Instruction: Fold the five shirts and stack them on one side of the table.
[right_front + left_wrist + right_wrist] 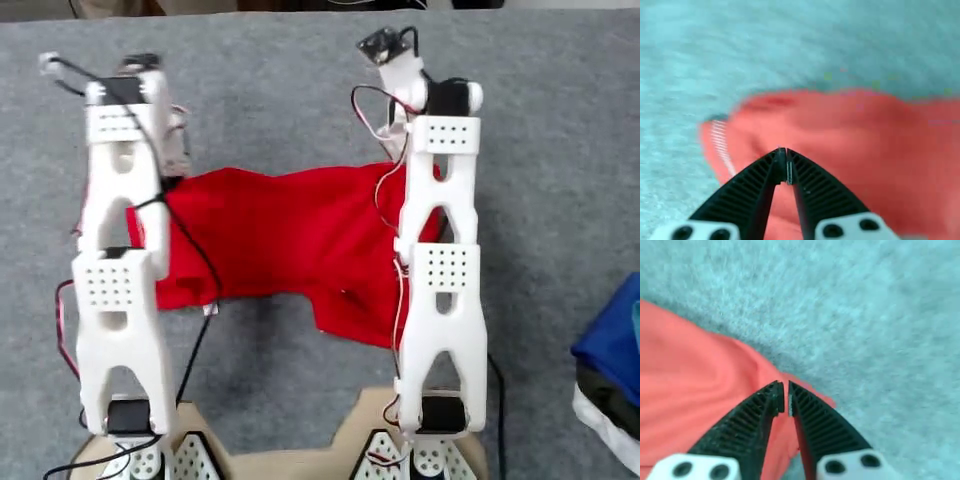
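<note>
Surface: a grey, felt-like table (300, 90) that fills most of the high view.
Near edge: a pale wooden base board (290, 462) where both arms are mounted.
Far right edge: a pile of clothes (610, 370), blue on top, a dark layer under it and white at the bottom, partly cut off by the frame.
Cabling: a black cable (205, 265) loops from the left arm across the cloth and down towards the base.
Task's thing: one red shirt (290, 240) lies about mid-table, stretched wide between the two arms and well apart from the pile.
Its look: plain bright red and rumpled. The far edge is wavy and the near edge uneven, with a flap hanging lower on the right arm's side. A pale striped strip (720, 145) runs along one edge near the left claw.
Left arm (120, 290): white, reaching over the shirt's left end.
Left gripper (782, 167): clenched, black ribbed tips touching, low over red cloth close to the shirt's edge. The blur makes it hard to tell whether any cloth is pinched between them.
Right arm (440, 270): white, lying across the shirt's right end.
Right gripper (785, 399): fingers drawn together to a thin slit, above a corner of the shirt where red meets grey.
</note>
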You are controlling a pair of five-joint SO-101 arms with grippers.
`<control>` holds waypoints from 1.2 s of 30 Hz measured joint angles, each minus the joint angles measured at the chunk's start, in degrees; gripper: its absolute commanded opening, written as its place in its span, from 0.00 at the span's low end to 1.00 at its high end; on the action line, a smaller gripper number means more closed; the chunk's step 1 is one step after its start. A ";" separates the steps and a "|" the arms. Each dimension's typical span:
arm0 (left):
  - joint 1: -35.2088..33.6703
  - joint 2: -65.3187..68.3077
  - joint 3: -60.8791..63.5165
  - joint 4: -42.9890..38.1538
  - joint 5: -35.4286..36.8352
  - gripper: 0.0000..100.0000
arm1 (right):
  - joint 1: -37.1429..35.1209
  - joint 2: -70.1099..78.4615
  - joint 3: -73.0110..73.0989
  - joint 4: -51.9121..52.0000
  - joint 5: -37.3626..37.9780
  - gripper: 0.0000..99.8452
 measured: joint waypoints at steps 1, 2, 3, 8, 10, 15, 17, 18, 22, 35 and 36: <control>1.67 -1.85 2.81 0.00 -1.23 0.02 | 0.00 -1.23 0.00 0.00 0.09 0.04; 2.99 -3.87 5.71 0.00 -2.64 0.02 | 0.00 -2.46 0.00 0.00 0.62 0.04; 4.04 -5.98 9.05 0.00 -3.60 0.02 | 0.00 -3.69 0.00 0.00 1.23 0.04; 4.84 -17.67 24.62 0.00 -9.05 0.02 | 0.00 -12.57 7.12 0.18 4.31 0.04; 4.84 -22.77 30.86 0.00 -11.16 0.02 | 0.00 -18.02 14.59 0.18 5.80 0.04; 2.37 -37.45 43.34 0.00 -15.91 0.02 | -2.02 -36.31 39.30 0.18 11.52 0.04; 0.79 -44.22 47.21 0.00 -17.14 0.02 | -4.31 -45.01 50.02 0.18 14.07 0.04; 0.09 -47.47 48.88 0.00 -17.67 0.02 | -5.54 -49.32 55.12 0.00 15.03 0.04; -3.25 -60.13 55.56 0.00 -18.37 0.02 | -8.18 -65.14 75.25 -2.90 18.37 0.04; -19.69 -86.59 77.19 -1.76 -18.46 0.02 | -17.76 -94.68 132.04 -12.92 26.02 0.23; -21.10 -88.00 79.30 -3.08 -18.46 0.02 | -17.76 -95.56 135.12 -14.68 26.37 0.24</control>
